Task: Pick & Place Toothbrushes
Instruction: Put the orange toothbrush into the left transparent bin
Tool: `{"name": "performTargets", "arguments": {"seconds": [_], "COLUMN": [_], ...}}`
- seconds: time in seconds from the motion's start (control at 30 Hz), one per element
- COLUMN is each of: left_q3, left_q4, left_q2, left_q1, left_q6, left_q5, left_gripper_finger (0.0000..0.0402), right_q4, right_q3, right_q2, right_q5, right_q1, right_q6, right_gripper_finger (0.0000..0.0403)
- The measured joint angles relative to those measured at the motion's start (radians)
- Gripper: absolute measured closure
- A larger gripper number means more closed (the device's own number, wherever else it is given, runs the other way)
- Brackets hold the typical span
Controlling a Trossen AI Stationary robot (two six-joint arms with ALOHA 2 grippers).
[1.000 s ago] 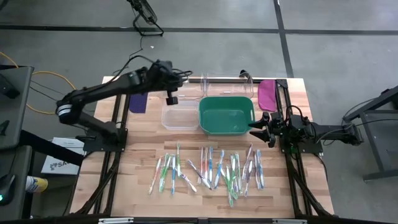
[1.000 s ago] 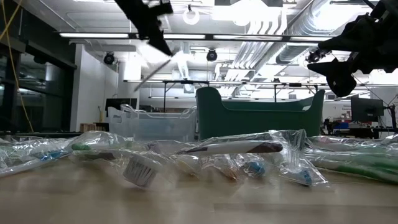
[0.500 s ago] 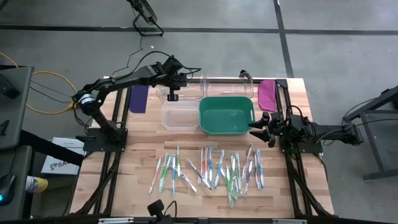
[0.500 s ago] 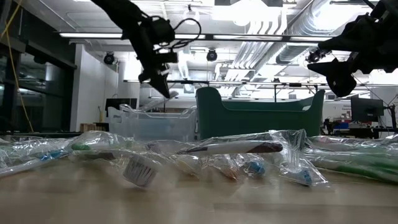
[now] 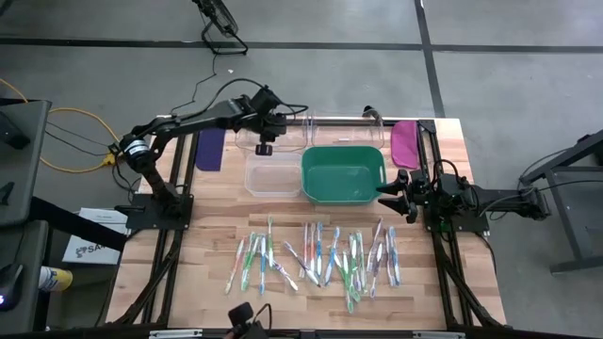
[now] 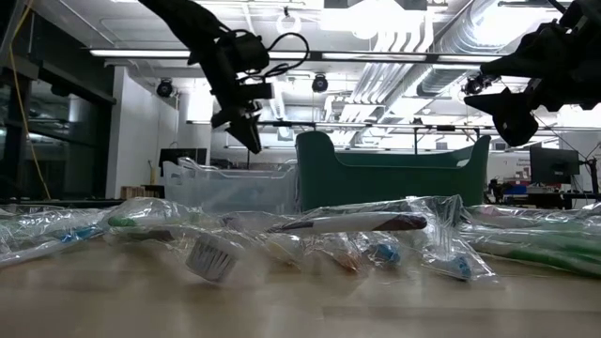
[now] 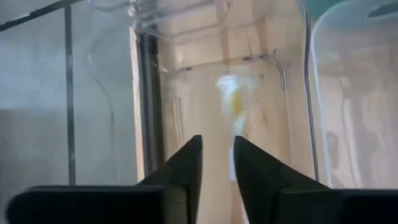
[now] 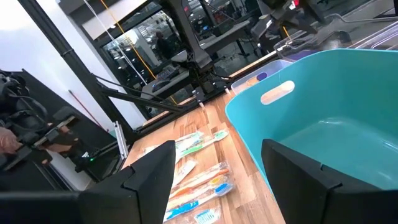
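Since a second ago the left gripper (image 5: 265, 149) has lowered over the far clear container (image 7: 211, 81); its fingers stand slightly parted, a pale wrapped toothbrush (image 7: 231, 109) blurred below, seemingly released; retreat straight upward; the remaining toothbrushes (image 5: 320, 256), thin multicoloured sticks in wrappers, lie along the table's near edge; right gripper (image 5: 403, 193) waits, spread wide, beside the green tub (image 5: 343, 174)

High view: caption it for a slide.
Left gripper above clear bins; right gripper beside green tub; toothbrushes on table.
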Motion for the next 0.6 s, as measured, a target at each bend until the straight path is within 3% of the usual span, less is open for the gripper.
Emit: {"name": "performTargets", "arguments": {"seconds": [0.2,0.43,0.6], "left_q3": [0.060,0.218,0.233], "left_q4": [-0.071,-0.422,-0.610], "left_q2": [0.000,-0.002,-0.047], "left_q1": [0.000,-0.003,-0.051], "left_q6": [-0.009,-0.144,-0.307], "left_q5": [0.000,0.046,0.052], "left_gripper_finger": [0.0263,0.0257,0.0257], "right_q4": [0.000,0.000,0.000], "right_q3": [0.000,0.000,0.000], "right_q2": [0.000,0.000,0.000], "right_q5": [0.000,0.000,0.000], "right_q1": [0.000,0.000,0.000], "right_q6": [0.000,0.000,0.000], "right_gripper_finger": [0.0170,0.0170,0.0170]}}
